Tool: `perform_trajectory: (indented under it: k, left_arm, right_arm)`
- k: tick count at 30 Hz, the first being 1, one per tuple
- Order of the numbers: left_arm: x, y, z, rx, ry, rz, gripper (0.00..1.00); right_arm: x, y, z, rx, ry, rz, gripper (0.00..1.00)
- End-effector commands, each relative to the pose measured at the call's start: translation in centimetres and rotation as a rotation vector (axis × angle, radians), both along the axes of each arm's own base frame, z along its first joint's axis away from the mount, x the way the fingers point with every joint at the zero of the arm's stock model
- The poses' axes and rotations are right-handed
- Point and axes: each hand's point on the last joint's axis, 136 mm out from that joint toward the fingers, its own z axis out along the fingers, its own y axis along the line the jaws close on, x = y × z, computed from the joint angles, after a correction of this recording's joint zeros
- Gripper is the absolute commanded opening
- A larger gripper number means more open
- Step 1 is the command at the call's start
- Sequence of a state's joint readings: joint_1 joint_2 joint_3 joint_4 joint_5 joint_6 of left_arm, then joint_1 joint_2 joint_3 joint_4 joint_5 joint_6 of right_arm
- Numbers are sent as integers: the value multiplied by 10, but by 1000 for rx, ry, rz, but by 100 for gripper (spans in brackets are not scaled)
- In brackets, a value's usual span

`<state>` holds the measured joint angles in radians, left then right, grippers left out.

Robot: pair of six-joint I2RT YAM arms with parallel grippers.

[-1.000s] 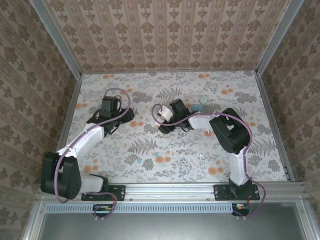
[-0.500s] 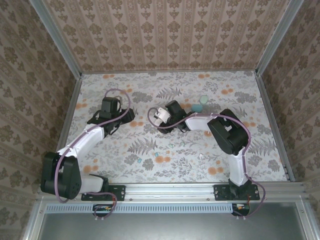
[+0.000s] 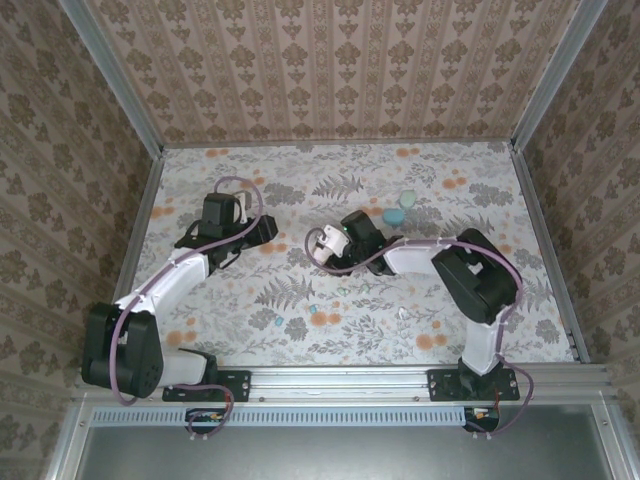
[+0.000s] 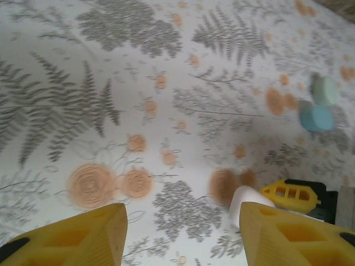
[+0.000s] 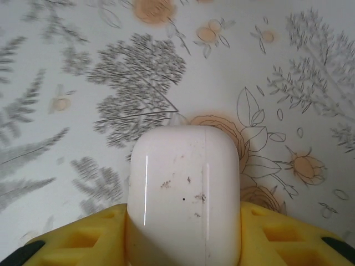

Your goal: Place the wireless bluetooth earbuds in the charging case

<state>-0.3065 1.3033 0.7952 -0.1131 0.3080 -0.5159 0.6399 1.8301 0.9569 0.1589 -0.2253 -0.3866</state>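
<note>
- Nearest the arm bases: a teal earbud (image 3: 281, 322) and a white earbud (image 3: 405, 313) lie loose on the flowered desk (image 3: 446, 322), well apart, neither in a case.
- Mid-desk: the right gripper (image 5: 184, 235) is clenched on the white charging case (image 5: 184, 177), a yellow finger on each side. It is probably braced there for loading.
- The left gripper (image 4: 183, 235) is released and empty, near that case, so it is likely the picking hand.
- Far: a blue case (image 4: 317, 117) and a pale-green case (image 4: 325, 90) lie touching, not in use.

My table (image 3: 480, 190) (floral-print top): teal case (image 3: 394, 215) just beside pale green case (image 3: 407, 199), far, right of centre; teal earbud (image 3: 280, 323) and white earbud (image 3: 403, 313), near.
</note>
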Motion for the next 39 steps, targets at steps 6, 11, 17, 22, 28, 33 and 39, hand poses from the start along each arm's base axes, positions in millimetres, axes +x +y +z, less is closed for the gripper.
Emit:
perform_trajectory:
  k: [6, 11, 17, 22, 28, 33, 39]
  left_arm:
    - [-27, -46, 74, -208, -259, -324, 68]
    - [-48, -65, 88, -267, -266, -479, 69]
    - [-67, -92, 93, -271, -260, -621, 70]
    - [-64, -105, 89, -275, -234, -642, 70]
    - [-63, -114, 82, -281, -194, -678, 65]
    - [-62, -118, 80, -294, -178, -685, 59]
    - [-62, -120, 81, -305, -172, -697, 45]
  right_arm:
    - [-1, 12, 121, 110, -343, 133, 47]
    - [-4, 11, 152, 121, -464, 168, 47]
    - [-6, 9, 170, 118, -531, 169, 47]
    - [-9, 12, 173, 127, -540, 176, 47]
    - [-10, 13, 174, 139, -546, 172, 47]
    - [-10, 13, 177, 146, -555, 172, 47]
    - [-11, 12, 178, 148, -566, 175, 47]
